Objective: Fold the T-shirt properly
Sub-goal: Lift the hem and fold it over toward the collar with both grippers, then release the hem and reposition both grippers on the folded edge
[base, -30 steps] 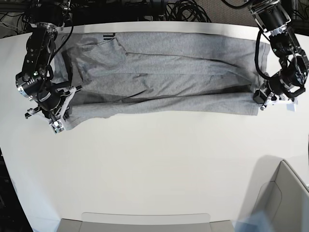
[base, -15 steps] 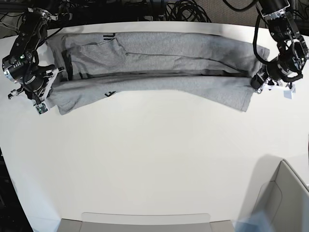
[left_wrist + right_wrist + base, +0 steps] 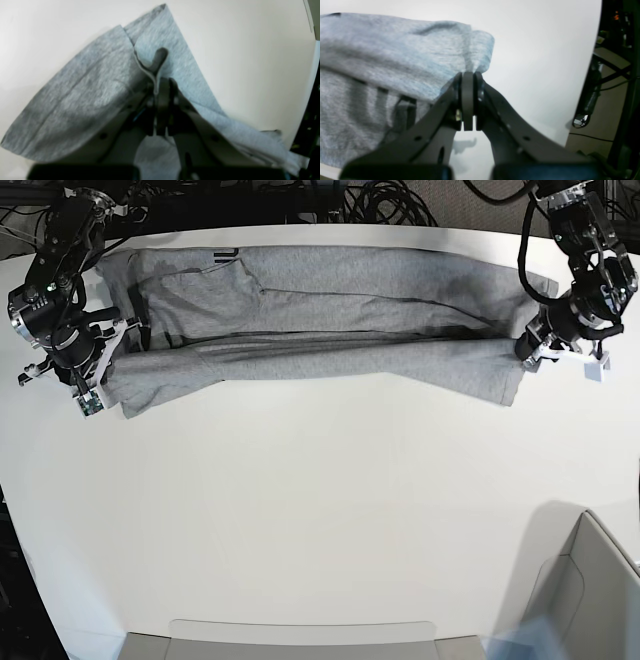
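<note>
A grey T-shirt (image 3: 320,320) lies stretched across the far side of a white table (image 3: 320,520), folded lengthwise. The left gripper (image 3: 533,356) pinches its right end; the right gripper (image 3: 92,385) pinches its left end, both clamped on cloth. If either pinch slips, the fold could sag or skew.

White table (image 3: 320,520) fills most of base view. Black cables (image 3: 385,202) bunched behind its far edge, w/ more at top-left corner. Grey box (image 3: 585,595) at bottom-right corner, partly cut off. Pale grey tray edge (image 3: 300,638) along bottom.
</note>
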Motion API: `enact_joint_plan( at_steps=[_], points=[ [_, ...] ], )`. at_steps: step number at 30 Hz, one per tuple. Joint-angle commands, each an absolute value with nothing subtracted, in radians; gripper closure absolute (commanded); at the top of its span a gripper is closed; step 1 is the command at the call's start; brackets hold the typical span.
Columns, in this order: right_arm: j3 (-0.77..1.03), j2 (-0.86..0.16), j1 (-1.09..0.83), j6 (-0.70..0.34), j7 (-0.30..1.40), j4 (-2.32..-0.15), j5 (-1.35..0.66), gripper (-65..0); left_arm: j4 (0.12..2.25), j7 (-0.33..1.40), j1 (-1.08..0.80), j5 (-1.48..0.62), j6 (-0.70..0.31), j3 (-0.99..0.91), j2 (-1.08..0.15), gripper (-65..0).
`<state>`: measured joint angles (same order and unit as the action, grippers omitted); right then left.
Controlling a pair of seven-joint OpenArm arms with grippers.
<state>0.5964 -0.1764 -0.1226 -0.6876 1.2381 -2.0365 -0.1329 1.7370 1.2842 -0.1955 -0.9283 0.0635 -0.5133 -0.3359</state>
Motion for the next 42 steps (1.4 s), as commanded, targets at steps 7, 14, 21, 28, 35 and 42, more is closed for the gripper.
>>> enact_joint_plan(
  at_steps=[7, 14, 21, 28, 35, 42],
  points=[
    [0.61, -0.189, -0.171, -0.698, 1.233, -2.054, -0.133, 0.0, 1.873, 1.29, -0.271, -0.938, 0.067, -0.526, -0.349, 0.0],
    [0.605, -0.189, -0.228, -0.698, 1.228, -2.058, -0.133, 0.0, 1.871, 1.29, -0.332, -0.935, 0.067, -0.568, -0.349, 0.0],
    [0.601, -0.189, -0.266, -0.698, 1.227, -2.058, -0.133, 0.0, 1.868, 1.279, -0.367, -0.932, 0.062, -0.564, -0.335, 0.0],
    [0.599, -0.189, -0.309, -0.698, 1.227, -2.057, -0.133, 0.0, 1.77, 1.274, -0.394, -0.932, 0.061, -0.564, -0.315, 0.0],
    [0.601, -0.177, -0.341, -0.698, 1.227, -2.054, -0.2, 0.0, 1.748, 1.245, -0.394, -0.934, 0.064, -0.57, -0.317, -10.6],
    [0.601, -0.177, -0.343, -0.698, 1.227, -2.054, -0.211, -16.3, 1.867, 1.242, -0.409, -0.934, 0.065, -0.573, -0.317, -22.4]
  ],
)
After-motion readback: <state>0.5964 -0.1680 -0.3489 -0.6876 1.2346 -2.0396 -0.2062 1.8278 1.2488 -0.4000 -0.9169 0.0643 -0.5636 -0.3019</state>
